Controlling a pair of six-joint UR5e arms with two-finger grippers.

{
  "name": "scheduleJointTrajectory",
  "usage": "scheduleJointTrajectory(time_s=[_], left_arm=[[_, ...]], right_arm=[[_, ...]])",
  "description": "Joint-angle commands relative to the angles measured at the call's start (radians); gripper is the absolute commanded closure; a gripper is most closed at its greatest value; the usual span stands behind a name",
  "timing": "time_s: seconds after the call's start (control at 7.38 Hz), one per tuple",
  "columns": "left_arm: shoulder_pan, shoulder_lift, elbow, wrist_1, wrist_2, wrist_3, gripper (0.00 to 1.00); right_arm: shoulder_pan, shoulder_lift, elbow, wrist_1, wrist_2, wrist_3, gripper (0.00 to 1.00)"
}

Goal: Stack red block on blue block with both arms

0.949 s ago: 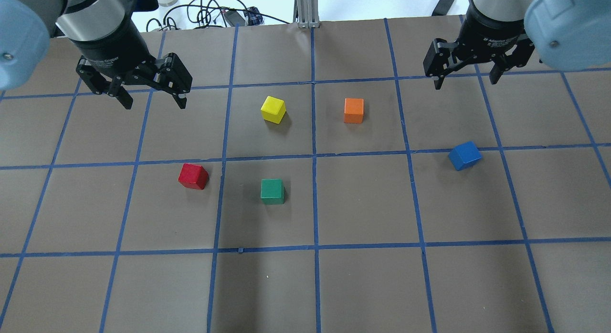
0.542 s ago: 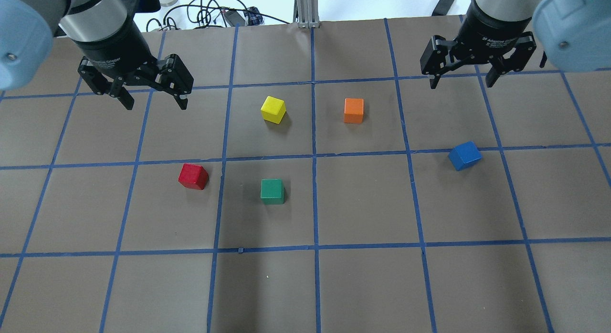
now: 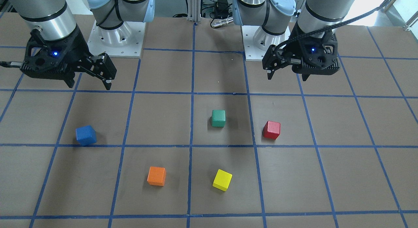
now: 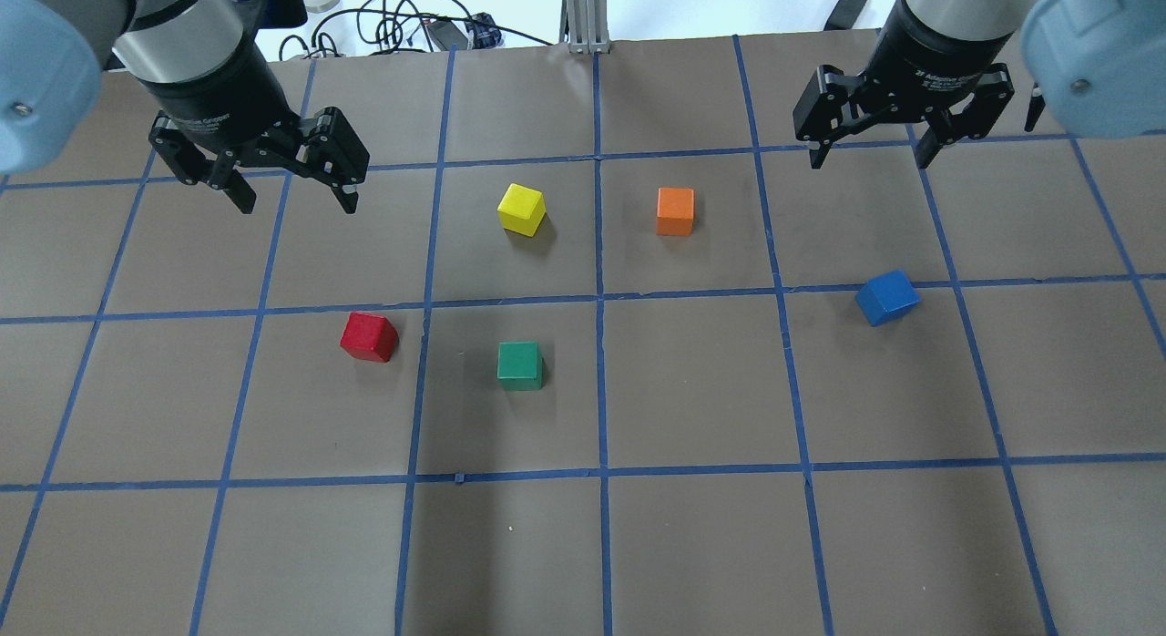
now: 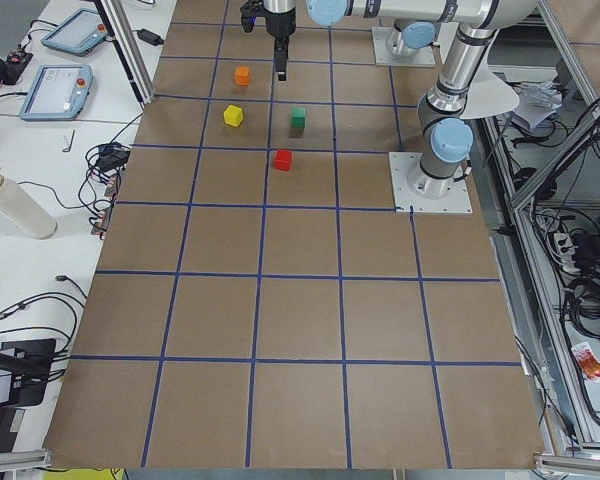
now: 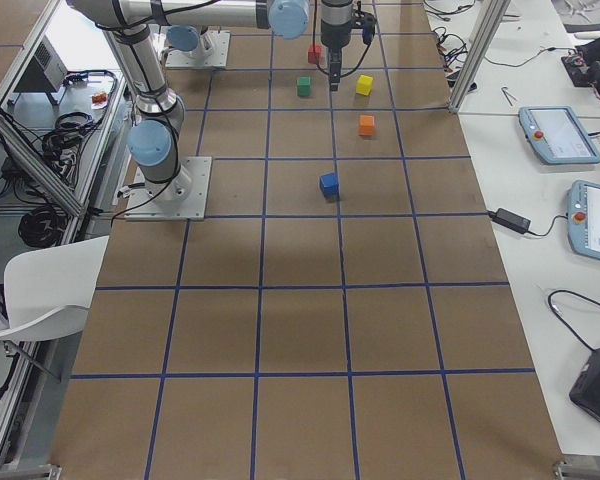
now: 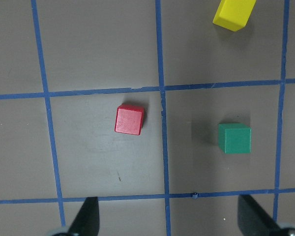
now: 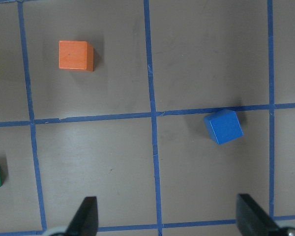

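The red block [image 4: 369,336] lies on the brown gridded table left of centre; it also shows in the front view [image 3: 271,129] and in the left wrist view [image 7: 129,119]. The blue block [image 4: 887,297] lies on the right, turned a little on a grid line, and shows in the front view [image 3: 86,135] and the right wrist view [image 8: 223,127]. My left gripper [image 4: 296,203] hovers open and empty, well above and back from the red block. My right gripper [image 4: 868,160] hovers open and empty, above and back from the blue block.
A yellow cube [image 4: 522,209] and an orange cube [image 4: 675,210] lie side by side in the middle. A green cube [image 4: 519,364] lies right of the red block. Cables [image 4: 401,21] and a metal post [image 4: 588,16] are at the table's far edge.
My right gripper has drifted slightly left in the overhead view, staying open. My left gripper has barely moved. The blocks have not moved.
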Motion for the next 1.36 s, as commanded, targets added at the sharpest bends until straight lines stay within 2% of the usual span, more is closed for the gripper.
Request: scheduleJointTrajectory(time_s=[0.0,0.14,0.27,0.41,0.68,0.95,1.22], left_arm=[[0.005,-0.012,-0.031,0.007,-0.003,0.026,0.0],[0.009,-0.022,-0.08,0.027,-0.002,0.109,0.0],[0.012,-0.041,-0.15,0.17,0.007,0.139,0.0],[0.037,-0.064,-0.216,0.25,0.053,0.195,0.0],[0.101,-0.099,-0.345,0.411,0.052,0.312,0.0],[0.108,-0.163,-0.477,0.64,0.047,0.316,0.0],[0.108,-0.224,-0.534,0.749,0.046,0.316,0.0]], right_arm=[[-0.001,-0.002,0.0,0.0,0.001,0.002,0.0],[-0.001,-0.002,0.0,0.0,-0.002,0.002,0.0],[-0.001,-0.002,0.0,0.0,-0.002,0.002,0.0],[-0.001,-0.002,0.0,0.0,-0.002,0.002,0.0],[-0.001,0.0,0.002,0.001,-0.013,0.002,0.0],[-0.002,0.0,0.002,0.0,-0.019,0.002,0.0],[-0.002,0.0,0.002,0.0,-0.019,0.002,0.0]])
